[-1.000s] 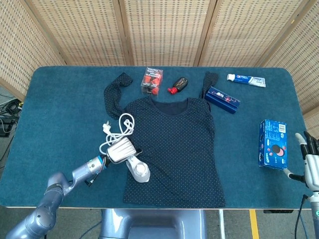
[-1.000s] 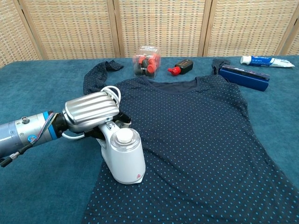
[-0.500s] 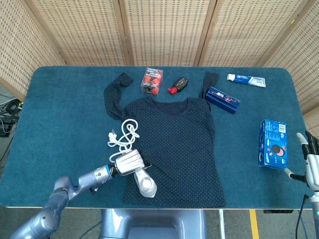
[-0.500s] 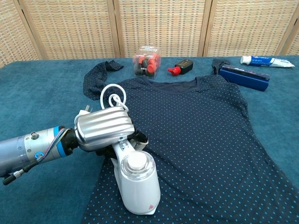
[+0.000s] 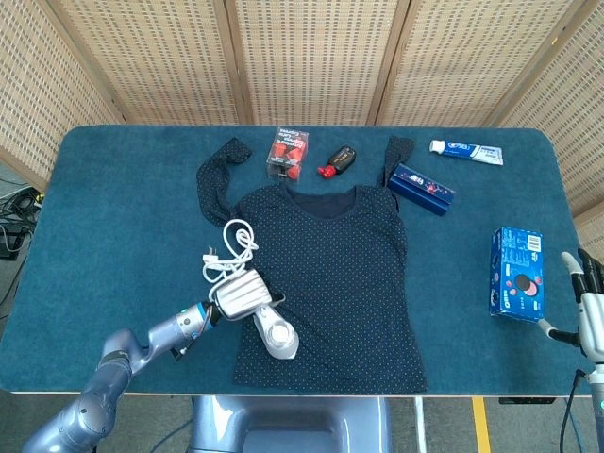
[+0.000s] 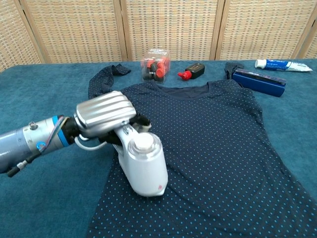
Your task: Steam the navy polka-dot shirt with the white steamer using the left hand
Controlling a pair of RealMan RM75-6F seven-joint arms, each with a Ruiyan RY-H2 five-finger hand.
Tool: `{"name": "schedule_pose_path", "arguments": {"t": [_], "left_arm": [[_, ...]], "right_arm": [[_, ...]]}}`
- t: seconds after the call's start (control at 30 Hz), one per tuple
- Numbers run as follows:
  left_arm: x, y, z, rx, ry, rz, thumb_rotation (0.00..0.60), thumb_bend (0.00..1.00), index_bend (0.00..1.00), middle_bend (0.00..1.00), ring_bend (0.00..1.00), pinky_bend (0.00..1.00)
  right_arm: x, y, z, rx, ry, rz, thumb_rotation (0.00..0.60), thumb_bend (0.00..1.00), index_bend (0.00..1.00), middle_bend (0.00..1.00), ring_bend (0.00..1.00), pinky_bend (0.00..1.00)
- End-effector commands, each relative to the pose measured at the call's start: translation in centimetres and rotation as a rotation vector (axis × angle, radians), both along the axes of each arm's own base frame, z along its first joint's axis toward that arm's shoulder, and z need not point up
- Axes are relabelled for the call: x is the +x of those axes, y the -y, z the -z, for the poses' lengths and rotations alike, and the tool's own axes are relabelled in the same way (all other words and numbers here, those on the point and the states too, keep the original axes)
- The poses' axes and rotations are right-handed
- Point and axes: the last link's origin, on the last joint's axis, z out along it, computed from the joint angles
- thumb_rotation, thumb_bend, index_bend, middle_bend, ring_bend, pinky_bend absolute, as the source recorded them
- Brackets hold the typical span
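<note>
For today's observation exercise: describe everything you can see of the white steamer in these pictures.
The white steamer is a smooth, glossy handheld unit that looks like plastic, with a round cap on top and a small red mark low on its body. It lies on the lower left part of the navy polka-dot shirt, gripped by the left hand. Its white cord coils on the blue table cover beside the shirt.

we see a toothpaste tube (image 5: 466, 151), dark blue box (image 5: 421, 190), blue carton (image 5: 518, 274), clear red-filled box (image 5: 289, 153) and red-capped black bottle (image 5: 337, 161) on the table (image 5: 113, 217).
</note>
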Motion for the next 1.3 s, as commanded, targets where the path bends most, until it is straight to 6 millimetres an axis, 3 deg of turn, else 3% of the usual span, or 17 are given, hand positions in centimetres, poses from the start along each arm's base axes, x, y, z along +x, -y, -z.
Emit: {"name": "schedule_pose_path", "arguments": {"t": [0.03,0.23,0.47,0.73,0.9,1.0,1.17,1.3], "left_arm": [[-0.5,-2.1,-2.6,0.079,0.036,-0.043,0.6,0.8,1.0,0.97,0.9,1.0],[-2.0,-4.9,-8.2,0.223,0.094,-0.083,0.6,0.8,1.0,0.97,0.9,1.0],[-5.4,-6.8,-14.3,0.378,0.049,-0.147,0.6,0.8,1.0,0.97,0.9,1.0],[-10.6,-7.8,-18.8,0.498,-0.024,-0.345,0.6,0.8,1.0,0.97,0.9,1.0],[-13.3,-7.8,-19.3,0.522,-0.094,-0.467,0.6,0.76,0.99,0.96,0.88,1.0],[-14.6,-7.7,-18.6,0.494,-0.102,-0.547,0.6,0.65,0.97,0.93,0.86,1.0],[-15.2,-7.6,-17.2,0.45,-0.089,-0.619,0.6,0.41,0.9,0.85,0.78,0.91],[-15.4,-7.8,-15.9,0.415,-0.088,-0.67,0.6,0.29,0.84,0.79,0.74,0.85]], "right_arm": [[0.0,0.0,0.0,0.001,0.0,-0.001,0.6,0.0,0.03,0.0,0.0,0.0],[0.3,-0.1,0.2,0.006,0.0,-0.008,0.6,0.0,0.03,0.0,0.0,0.0],[0.5,-0.2,0.4,0.013,-0.003,-0.018,0.6,0.0,0.03,0.0,0.0,0.0],[0.8,-0.2,0.9,0.03,-0.01,-0.025,0.6,0.0,0.03,0.0,0.0,0.0],[0.9,-0.1,1.4,0.046,-0.016,-0.026,0.6,0.0,0.03,0.0,0.0,0.0],[0.9,-0.1,1.6,0.052,-0.021,-0.026,0.6,0.0,0.03,0.0,0.0,0.0],[0.9,-0.1,1.8,0.055,-0.026,-0.02,0.6,0.0,0.03,0.0,0.0,0.0],[0.8,0.0,2.0,0.061,-0.03,-0.014,0.6,0.0,0.03,0.0,0.0,0.0]]}}
